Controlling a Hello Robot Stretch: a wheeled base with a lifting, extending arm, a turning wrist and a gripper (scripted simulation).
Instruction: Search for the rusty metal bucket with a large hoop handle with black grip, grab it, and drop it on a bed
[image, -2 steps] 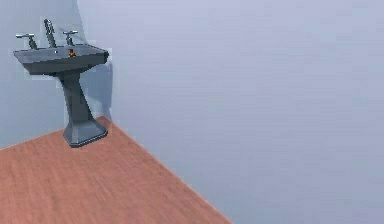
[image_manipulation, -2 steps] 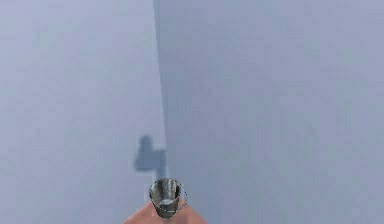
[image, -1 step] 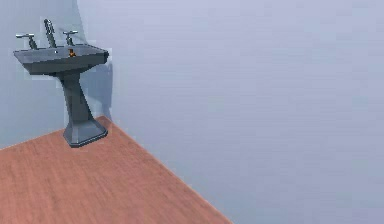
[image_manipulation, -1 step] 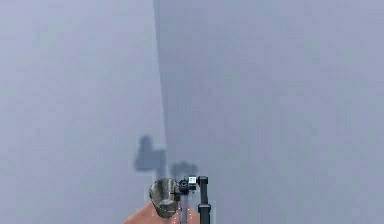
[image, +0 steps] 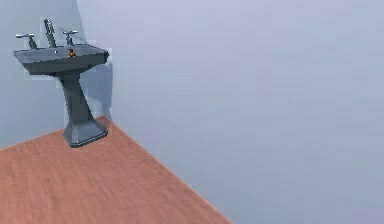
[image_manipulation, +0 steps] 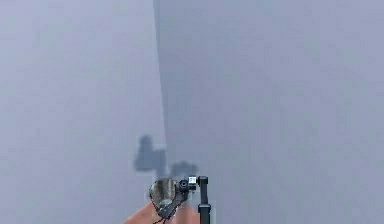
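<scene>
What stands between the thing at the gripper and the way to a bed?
Walls. A rounded grey-brown thing hangs at the gripper, with bare side wall behind it. Ahead, a front wall crosses the forward view's right and a pedestal sink stands in the corner at its left.

This looks like a bathroom in a home. A dark grey pedestal sink (image: 62, 58) stands in the corner against a pale blue-grey wall (image: 250, 90), with a metal faucet (image: 48, 28) between two taps (image: 27, 40) on its top. The floor (image: 80, 185) is laid with reddish wooden boards, and the walls are plainly painted.
</scene>
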